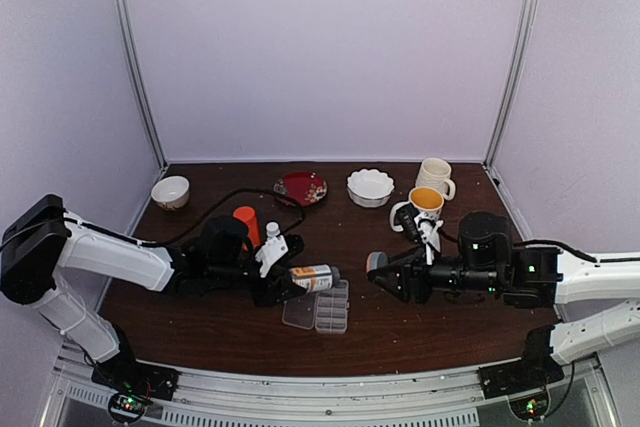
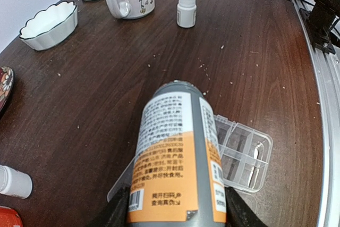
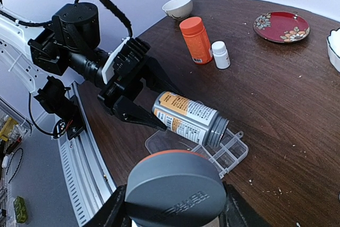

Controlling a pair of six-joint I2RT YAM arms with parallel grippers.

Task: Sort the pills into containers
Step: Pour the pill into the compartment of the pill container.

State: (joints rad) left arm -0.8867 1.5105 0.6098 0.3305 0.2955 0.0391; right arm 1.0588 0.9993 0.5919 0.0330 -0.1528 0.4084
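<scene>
Early stage: left jaws clamp an uncapped bottle (image 2: 175,158), tipped low over the open box (image 2: 241,152) on the bench (image 2: 106,78); right jaws pinch its cap (image 3: 172,184). No pills show in the cells yet, so filling remains.

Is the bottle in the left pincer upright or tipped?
Tipped: the bottle lies nearly level in the left pincer, mouth near the pill box.
</scene>
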